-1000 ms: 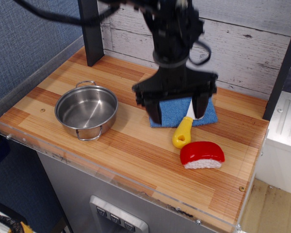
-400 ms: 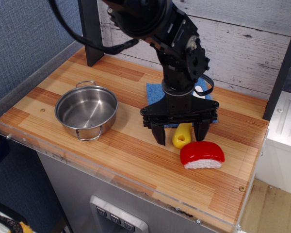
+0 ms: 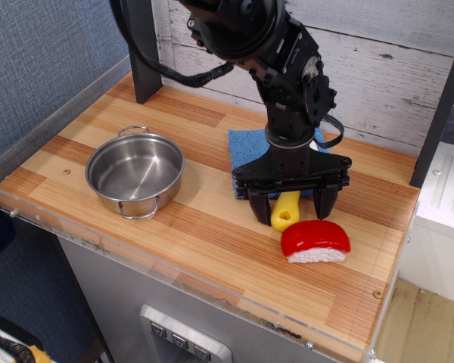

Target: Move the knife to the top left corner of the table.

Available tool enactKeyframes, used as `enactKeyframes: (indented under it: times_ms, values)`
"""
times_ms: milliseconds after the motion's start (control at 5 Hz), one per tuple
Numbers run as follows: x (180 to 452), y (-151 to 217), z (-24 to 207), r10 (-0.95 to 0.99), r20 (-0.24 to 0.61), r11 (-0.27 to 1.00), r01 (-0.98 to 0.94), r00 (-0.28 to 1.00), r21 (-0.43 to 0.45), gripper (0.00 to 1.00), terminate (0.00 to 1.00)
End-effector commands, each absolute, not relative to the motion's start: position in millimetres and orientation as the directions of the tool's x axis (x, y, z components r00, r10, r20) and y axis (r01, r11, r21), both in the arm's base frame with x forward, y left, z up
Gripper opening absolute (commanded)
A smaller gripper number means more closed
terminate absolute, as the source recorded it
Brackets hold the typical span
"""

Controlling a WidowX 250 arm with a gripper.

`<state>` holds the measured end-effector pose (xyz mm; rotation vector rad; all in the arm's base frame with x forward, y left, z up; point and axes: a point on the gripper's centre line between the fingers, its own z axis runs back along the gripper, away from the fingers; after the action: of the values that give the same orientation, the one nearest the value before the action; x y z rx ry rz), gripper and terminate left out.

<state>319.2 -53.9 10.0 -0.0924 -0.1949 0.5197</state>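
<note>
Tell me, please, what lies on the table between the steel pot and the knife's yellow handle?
Only bare wooden table separates the pot from the knife handle, apart from the open pincer's near finger beside the handle, seen in this single view.

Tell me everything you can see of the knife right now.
Mostly the knife's chunky yellow handle shows, plastic by its look, with a hole near its rounded end. It lies partly on the blue cloth, handle end toward the front edge, just above the red-and-white sushi toy. The blade, but for a white bit, is hidden under the end effector, whose open fingers straddle the handle. Contact with the fingers cannot be judged.
</note>
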Motion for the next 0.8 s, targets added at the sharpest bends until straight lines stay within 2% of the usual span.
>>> enactKeyframes:
  times_ms: [0,400,600]
  values:
    - [321,-56,13,0.495,0.179,0.868,-0.474,0.850,-0.148,0.00,0.00]
    - [317,-57,21,0.473,0.171,0.879,-0.452,0.864,-0.148,0.00,0.00]
    - [319,-64,35,0.454,0.204,0.890,-0.429,0.867,-0.156,0.00,0.00]
